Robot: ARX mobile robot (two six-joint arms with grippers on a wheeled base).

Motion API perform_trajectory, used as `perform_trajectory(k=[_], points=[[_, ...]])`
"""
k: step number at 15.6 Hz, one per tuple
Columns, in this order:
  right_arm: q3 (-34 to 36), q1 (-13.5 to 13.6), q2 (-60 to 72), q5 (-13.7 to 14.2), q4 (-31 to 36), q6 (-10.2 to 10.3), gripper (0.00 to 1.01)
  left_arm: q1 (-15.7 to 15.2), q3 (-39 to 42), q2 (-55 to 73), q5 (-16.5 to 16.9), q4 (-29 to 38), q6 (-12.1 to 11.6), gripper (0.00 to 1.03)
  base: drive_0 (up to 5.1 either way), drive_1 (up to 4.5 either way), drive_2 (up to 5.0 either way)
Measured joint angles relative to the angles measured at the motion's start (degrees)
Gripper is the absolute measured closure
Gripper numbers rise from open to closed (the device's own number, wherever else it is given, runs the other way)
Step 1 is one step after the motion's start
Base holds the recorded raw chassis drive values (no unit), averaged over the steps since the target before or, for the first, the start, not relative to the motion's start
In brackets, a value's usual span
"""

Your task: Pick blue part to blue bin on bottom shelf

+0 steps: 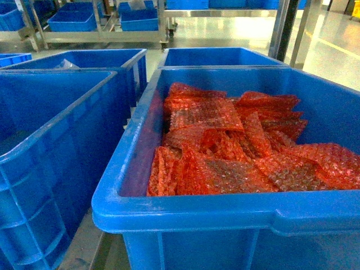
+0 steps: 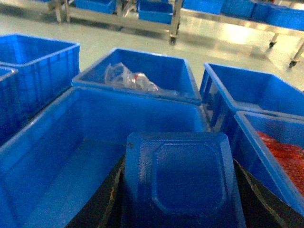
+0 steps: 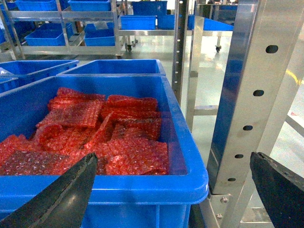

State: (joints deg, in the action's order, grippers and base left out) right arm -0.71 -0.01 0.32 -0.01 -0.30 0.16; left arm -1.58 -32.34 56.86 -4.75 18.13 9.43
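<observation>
A square blue part with a recessed octagonal face fills the bottom of the left wrist view. My left gripper is shut on it, a black finger showing on each side. The part hangs over the near end of an empty blue crate. To its right is the blue bin, holding red bubble-wrap pouches. My right gripper stands open at the blue bin's near right corner, holding nothing. Neither gripper shows in the head view. A strip of the steel bottom shelf shows between the crates.
More blue crates stand behind, one holding a clear plastic bag. A perforated steel rack post rises just right of the bin's corner, between my right fingers. Steel racks with blue crates line the far floor.
</observation>
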Motion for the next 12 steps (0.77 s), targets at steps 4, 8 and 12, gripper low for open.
perform_trajectory(k=[4, 8, 12], points=[[0.00, 0.00, 0.00, 0.00, 0.00, 0.00, 0.03, -3.54, -5.35, 16.98, 2.12, 3.50, 2.64, 0.37, 0.0, 0.00, 0.0], [0.00, 0.00, 0.00, 0.00, 0.00, 0.00, 0.03, -3.50, -6.08, 16.26, 2.23, 3.78, 2.62, 0.03, 0.0, 0.00, 0.0], [0.00, 0.00, 0.00, 0.00, 0.00, -0.02, 0.03, -3.50, -6.08, 16.26, 2.25, 3.85, 2.64, 0.05, 0.0, 0.00, 0.0]])
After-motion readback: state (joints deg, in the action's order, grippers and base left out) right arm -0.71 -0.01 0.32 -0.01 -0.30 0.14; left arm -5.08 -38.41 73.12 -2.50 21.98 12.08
